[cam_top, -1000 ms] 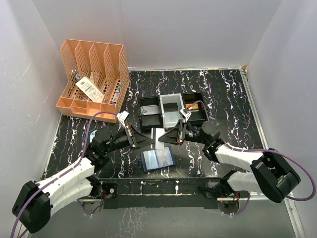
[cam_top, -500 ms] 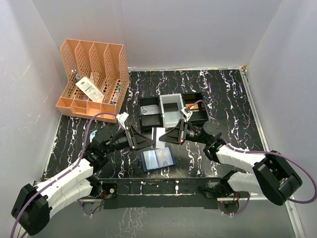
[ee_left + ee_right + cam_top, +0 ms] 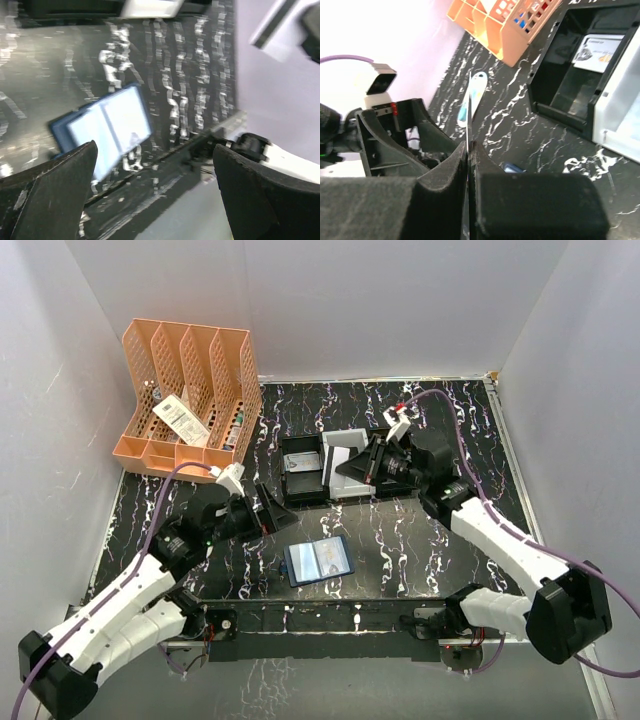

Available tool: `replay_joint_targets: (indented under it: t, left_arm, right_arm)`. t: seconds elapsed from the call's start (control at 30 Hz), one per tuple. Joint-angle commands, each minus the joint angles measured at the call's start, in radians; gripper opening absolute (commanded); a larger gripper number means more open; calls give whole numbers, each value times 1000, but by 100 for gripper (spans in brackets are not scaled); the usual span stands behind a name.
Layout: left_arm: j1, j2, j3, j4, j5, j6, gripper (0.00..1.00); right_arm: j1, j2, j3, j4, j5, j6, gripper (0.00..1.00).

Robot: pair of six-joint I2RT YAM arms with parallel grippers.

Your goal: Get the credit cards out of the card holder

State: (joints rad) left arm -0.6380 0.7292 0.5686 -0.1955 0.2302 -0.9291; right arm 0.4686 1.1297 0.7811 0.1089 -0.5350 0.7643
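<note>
— Where is the card holder [image 3: 318,560]?
— Lying open and flat on the desk [image 3: 450,440], just to the right of the left pincer [image 3: 270,508] and nearer the arm bases than its tips. That pincer is spread wide, with nothing in it
— And the right pincer [image 3: 348,468]?
— Pressed together on a thin credit card [image 3: 336,456], raised above the grey tray [image 3: 334,484], with the holder well apart on its near side

Robot lab test cell; plain white panel walls [image 3: 400,300] box in a black marble-patterned table [image 3: 460,440]; left arm [image 3: 130,600] and right arm [image 3: 500,535] bolted side by side at its near edge, purple cables [image 3: 590,570] trailing; staged desk props only: orange file organiser [image 3: 190,360], black and grey trays [image 3: 303,498].
</note>
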Motion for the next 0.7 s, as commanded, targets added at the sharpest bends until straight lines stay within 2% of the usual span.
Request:
replay_joint_targets:
  t: [0.0, 0.17, 0.33, 0.43, 0.57, 0.67]
  left_arm:
    - [4, 74, 141, -285, -211, 154, 99]
    - [53, 182, 269, -372, -299, 289, 99]
    - [230, 212, 334, -374, -239, 420, 99]
    - [320, 216, 335, -348, -246, 481, 99]
    - [407, 231, 336, -332, -253, 562, 99]
    - [420, 217, 279, -290, -316, 578, 99]
  right_arm:
    - [2, 60, 110, -165, 70, -202, 0]
    - [25, 80, 165, -151, 167, -348, 0]
    - [111, 102, 169, -68, 295, -615, 0]
    - [131, 156, 172, -44, 376, -701, 0]
    - [144, 274, 249, -65, 347, -790, 0]
    - [194, 366, 324, -73, 321, -908, 0]
